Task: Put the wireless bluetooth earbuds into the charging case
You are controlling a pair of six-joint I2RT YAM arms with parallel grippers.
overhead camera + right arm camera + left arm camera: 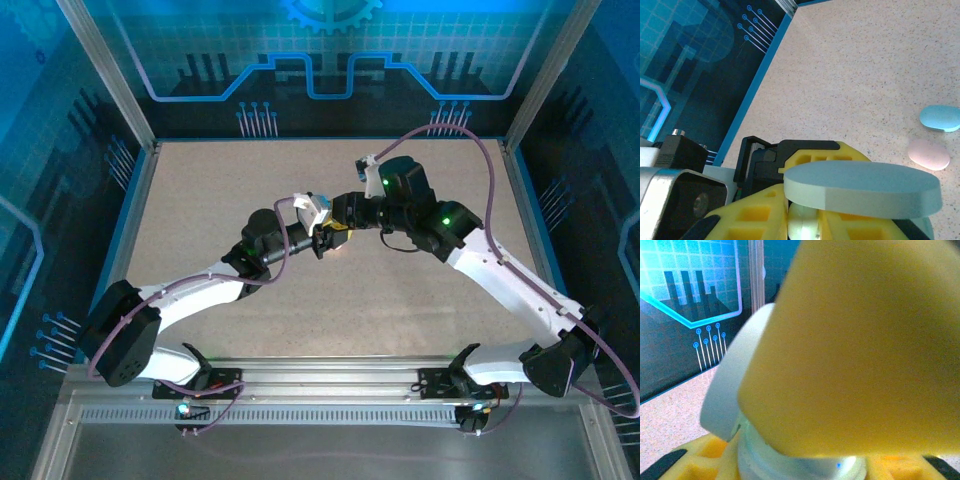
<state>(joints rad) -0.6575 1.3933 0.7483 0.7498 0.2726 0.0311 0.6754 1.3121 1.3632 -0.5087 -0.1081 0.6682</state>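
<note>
The left arm point(190, 300), white-shelled with black joints, leaves its base at the near left and reaches forward and to the right toward the centre, its wrist roughly level. The right arm point(500, 275) climbs from the near right base, bends at a black elbow and turns back to the left. The left gripper point(326, 241) and the right gripper point(343, 230) meet tip to tip. The left gripper's yellow fingers point(700, 462) are closed on a whitish round case point(790, 465). How the right gripper's jaws stand cannot be told.

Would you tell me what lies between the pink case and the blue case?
Nothing; the right wrist view shows bare table between the pink case and the blue case.
</note>
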